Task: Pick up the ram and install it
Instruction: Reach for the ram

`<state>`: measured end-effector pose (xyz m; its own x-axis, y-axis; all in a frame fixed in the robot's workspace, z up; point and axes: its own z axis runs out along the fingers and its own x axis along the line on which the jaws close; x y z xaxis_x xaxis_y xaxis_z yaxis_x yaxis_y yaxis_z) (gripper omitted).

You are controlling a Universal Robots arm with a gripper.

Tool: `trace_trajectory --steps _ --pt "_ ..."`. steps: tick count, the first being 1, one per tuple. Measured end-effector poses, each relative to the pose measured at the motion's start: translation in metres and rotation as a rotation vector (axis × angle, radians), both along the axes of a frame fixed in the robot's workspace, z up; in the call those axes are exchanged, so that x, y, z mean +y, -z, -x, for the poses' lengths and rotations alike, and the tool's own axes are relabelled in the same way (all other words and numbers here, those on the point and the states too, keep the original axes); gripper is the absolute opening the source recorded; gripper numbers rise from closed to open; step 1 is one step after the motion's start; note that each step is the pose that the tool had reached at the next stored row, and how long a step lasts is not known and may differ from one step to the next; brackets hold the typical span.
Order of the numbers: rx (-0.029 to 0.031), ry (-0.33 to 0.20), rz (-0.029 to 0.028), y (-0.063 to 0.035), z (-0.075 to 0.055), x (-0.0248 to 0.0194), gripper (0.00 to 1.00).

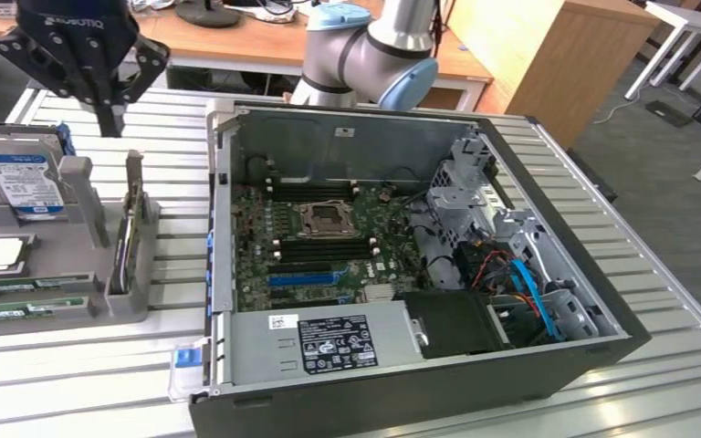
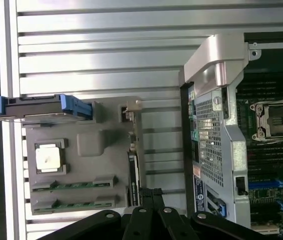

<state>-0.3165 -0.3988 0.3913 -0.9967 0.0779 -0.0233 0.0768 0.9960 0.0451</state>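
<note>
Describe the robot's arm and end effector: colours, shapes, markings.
The arm is a smooth silver-grey tube with rounded light-blue joint caps. The end effector is matte black, with white lettering on its body and angular linkage fingers joined by small silver pivot pins.

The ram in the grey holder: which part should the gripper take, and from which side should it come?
Take the ram at the middle of its long upper edge, from straight above, one finger on each flat face. It seems to stand on edge in a groove of the grey holder, whose blocks cover both ends, so only the middle stretch is free.
</note>
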Motion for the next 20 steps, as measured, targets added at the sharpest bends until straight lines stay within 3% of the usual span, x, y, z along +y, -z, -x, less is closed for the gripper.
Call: trace_trajectory --steps 20 --pt "0.0000 0.003 0.0000 0.0014 0.065 0.0000 0.11"
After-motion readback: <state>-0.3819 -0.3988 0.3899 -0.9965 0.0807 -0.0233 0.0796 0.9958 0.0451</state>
